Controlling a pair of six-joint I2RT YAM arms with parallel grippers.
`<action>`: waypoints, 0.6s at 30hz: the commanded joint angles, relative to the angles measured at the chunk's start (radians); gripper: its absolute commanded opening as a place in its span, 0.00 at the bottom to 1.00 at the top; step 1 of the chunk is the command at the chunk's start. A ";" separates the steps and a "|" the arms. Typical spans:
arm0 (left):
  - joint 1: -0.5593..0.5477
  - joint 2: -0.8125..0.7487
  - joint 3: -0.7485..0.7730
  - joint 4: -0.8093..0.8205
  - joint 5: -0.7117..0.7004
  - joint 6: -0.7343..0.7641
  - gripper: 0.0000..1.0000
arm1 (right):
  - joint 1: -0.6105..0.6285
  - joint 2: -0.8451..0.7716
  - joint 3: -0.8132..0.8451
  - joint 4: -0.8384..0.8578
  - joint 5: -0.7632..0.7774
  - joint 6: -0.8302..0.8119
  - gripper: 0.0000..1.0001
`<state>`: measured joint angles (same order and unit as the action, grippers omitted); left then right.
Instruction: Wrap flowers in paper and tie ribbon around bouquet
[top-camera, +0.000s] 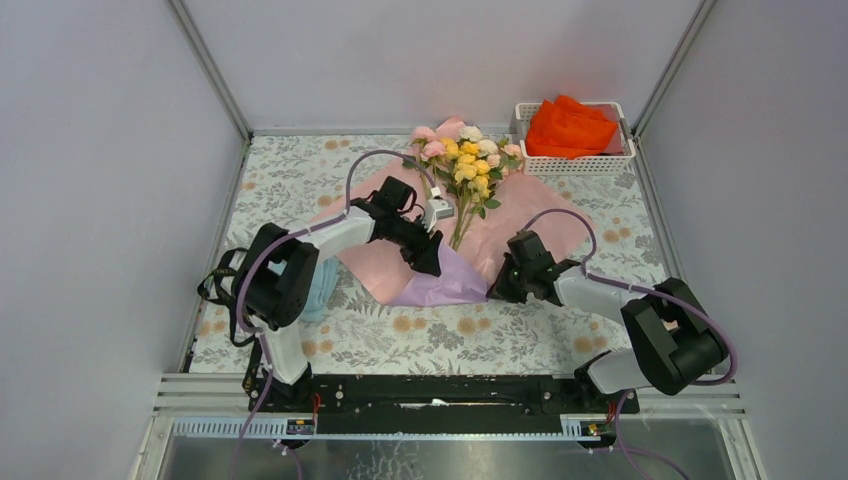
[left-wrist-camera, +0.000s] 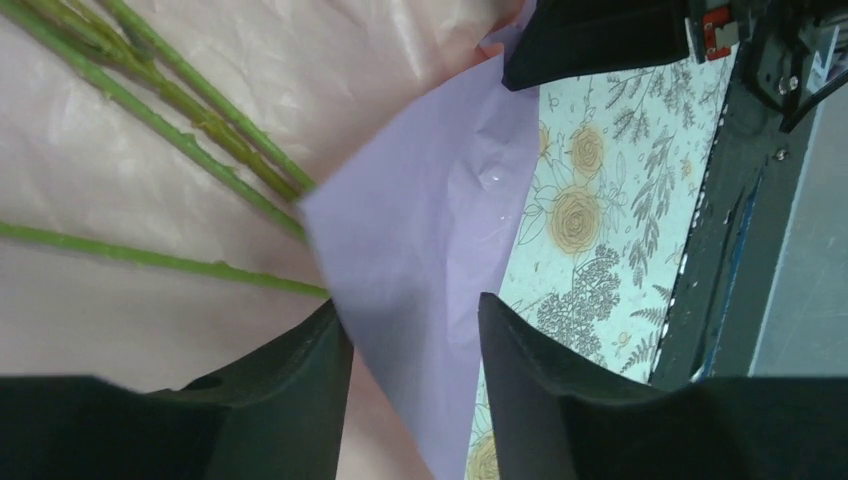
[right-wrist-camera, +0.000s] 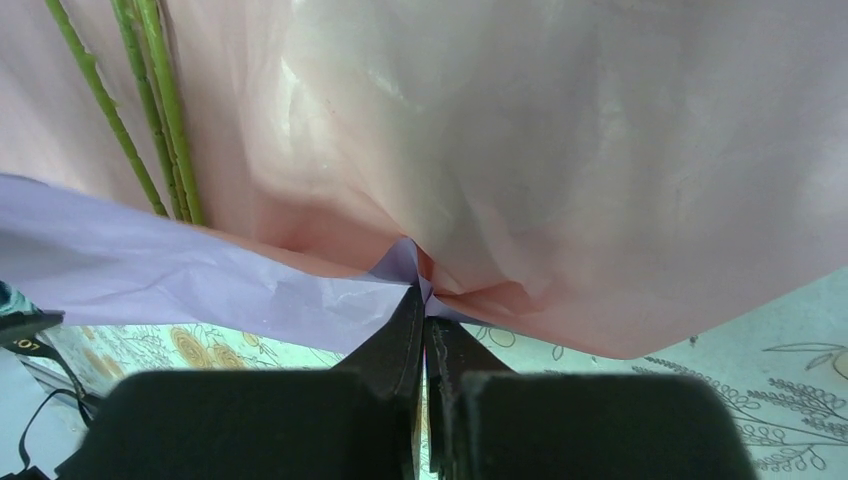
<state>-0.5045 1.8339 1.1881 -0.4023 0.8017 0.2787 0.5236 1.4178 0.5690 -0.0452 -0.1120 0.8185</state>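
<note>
The right hand (right-wrist-camera: 425, 305) is pressed together, pinching the near edge of the paper (top-camera: 525, 225). The left hand (left-wrist-camera: 415, 312) stands spread over the paper's folded lilac flap. The paper lies pink face up on the worktop (top-camera: 400, 330), and the flowers (top-camera: 470, 160) rest on it with their blooms at the far corner.

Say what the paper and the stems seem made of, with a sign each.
Paper: thin, faintly glossy sheet, perhaps coated tissue; fine crinkles and sheen. Stems: probably plastic, matte; uniform green with moulded bumps.
</note>
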 joint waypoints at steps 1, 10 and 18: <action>-0.025 0.036 0.003 0.012 0.078 -0.011 0.38 | 0.004 -0.047 0.006 -0.049 0.049 -0.024 0.11; -0.028 0.112 0.043 0.047 -0.072 -0.092 0.00 | 0.005 -0.196 -0.076 -0.079 0.085 0.059 0.56; -0.028 0.137 0.022 0.085 -0.085 -0.136 0.00 | 0.007 -0.156 -0.164 0.083 0.049 0.154 0.65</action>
<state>-0.5339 1.9621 1.2007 -0.3714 0.7444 0.1715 0.5236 1.2114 0.4332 -0.0242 -0.0723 0.9253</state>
